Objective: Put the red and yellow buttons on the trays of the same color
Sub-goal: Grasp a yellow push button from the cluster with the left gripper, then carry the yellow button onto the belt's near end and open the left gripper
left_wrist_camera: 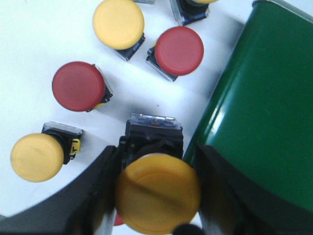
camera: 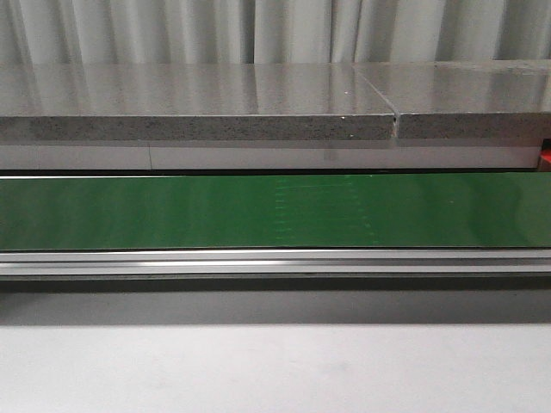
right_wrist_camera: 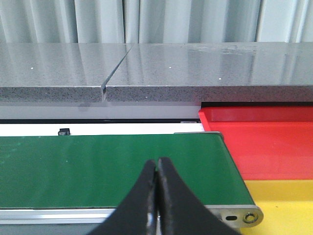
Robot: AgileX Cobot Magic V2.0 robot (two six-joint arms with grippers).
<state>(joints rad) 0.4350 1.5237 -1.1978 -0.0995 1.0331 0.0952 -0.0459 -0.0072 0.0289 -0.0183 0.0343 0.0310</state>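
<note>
Five loose push buttons lie on the white table (left_wrist_camera: 34, 58) in the left wrist view, and a sixth sits between the fingers of the left gripper (left_wrist_camera: 157, 188). That held yellow button (left_wrist_camera: 158, 193) shows its round cap toward the camera, with its dark body and clear base (left_wrist_camera: 151, 128) behind it; the black fingers (left_wrist_camera: 95, 196) press against the body on both sides, so the gripper is closed on it. Just beside this grasp runs the rounded end of the green conveyor belt (left_wrist_camera: 264, 107). On the table, a second yellow button (left_wrist_camera: 37, 157) lies near the held one, a red button (left_wrist_camera: 78, 86) lies a little farther off, another red button (left_wrist_camera: 178, 50) rests close to the belt, and a further yellow button (left_wrist_camera: 118, 23) lies beside it. A sixth part at the frame edge (left_wrist_camera: 188, 10) is too cut off to identify.

In the right wrist view the right gripper (right_wrist_camera: 157, 196) hangs over the belt (right_wrist_camera: 107, 166) with its two fingertips pressed together and nothing between them. Past the belt's end lie the red tray (right_wrist_camera: 264, 142) and, touching it, the yellow tray (right_wrist_camera: 288, 205); both show bare surfaces. A grey stone ledge (right_wrist_camera: 195, 73) runs behind.

The front view shows only the belt (camera: 258, 211), its metal rail (camera: 275, 262) and the ledge (camera: 189, 107); neither arm appears there
</note>
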